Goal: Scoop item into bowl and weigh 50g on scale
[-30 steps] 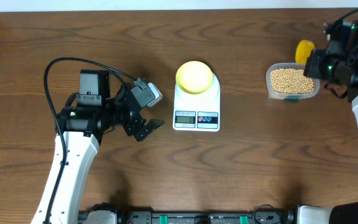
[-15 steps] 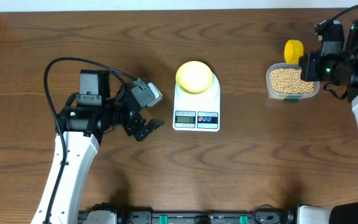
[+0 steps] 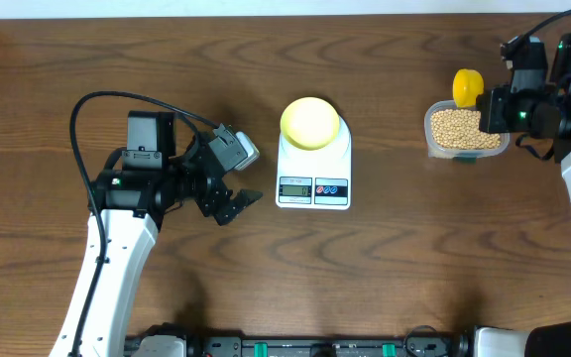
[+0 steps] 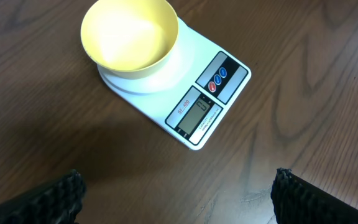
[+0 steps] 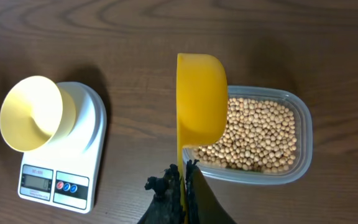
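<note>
1. The right gripper [image 5: 183,179] is pinched narrow on the handle of the yellow scoop [image 5: 201,93], with both jaws flat against it.
2. In the right wrist view the scoop stands on edge, its cup turned sideways and its opening facing the scale side. I cannot tell whether any beans are in it. Held this way, it looks poised for a dip rather than for carrying a load.
3. The cup hangs over one edge of the clear tub [image 5: 303,124], overlapping the rim. The beans [image 5: 260,134] lie just below and beside it, in a fairly level layer across the tub.
4. The bowl [image 3: 310,121] sits on the platform of the scale [image 3: 313,188], probably so the weight registers as beans go in. Both are well apart from the tub and the right gripper, across bare table [image 3: 395,258] toward the left arm.
5. The left wrist view shows the bowl's inside plain yellow and empty. The scale's display faces the front, and its digits are too small to read.
6. The left gripper [image 4: 179,180] is spread wide and holds nothing. It hovers near the scale's left side, clear of the path from tub to bowl.
7. By my reading the first scoop is not yet delivered, so all 50 g remain to be weighed.
</note>
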{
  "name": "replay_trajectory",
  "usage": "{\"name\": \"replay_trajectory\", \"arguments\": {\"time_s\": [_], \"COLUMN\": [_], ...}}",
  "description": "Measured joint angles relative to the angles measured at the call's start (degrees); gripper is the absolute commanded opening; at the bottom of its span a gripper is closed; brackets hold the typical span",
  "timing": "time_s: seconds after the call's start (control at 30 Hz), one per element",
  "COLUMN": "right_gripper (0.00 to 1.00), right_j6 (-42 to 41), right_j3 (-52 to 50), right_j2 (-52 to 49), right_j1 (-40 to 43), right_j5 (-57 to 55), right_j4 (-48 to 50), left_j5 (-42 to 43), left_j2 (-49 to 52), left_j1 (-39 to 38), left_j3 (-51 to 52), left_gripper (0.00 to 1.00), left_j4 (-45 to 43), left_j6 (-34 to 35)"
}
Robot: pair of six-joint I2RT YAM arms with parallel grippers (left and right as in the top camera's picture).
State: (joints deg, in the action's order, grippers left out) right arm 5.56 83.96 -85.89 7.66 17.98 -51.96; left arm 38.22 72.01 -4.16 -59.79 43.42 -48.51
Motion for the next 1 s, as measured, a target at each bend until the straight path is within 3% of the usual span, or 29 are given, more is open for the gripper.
{"name": "replay_trajectory", "arguments": {"time_s": [1.0], "right_gripper": [0.01], "right_j6": [0.17], "right_j3": [0.0], "right_j2": [0.0], "right_j1": [0.0], "right_j5": [0.0], "right_j4": [-2.19], "left_j5": [-1.31], "left_j2": [0.0], "left_j1": [0.0], "left_j3": [0.0], "left_gripper": [0.98], "left_j4": [-0.42], "left_j6": [0.0]}}
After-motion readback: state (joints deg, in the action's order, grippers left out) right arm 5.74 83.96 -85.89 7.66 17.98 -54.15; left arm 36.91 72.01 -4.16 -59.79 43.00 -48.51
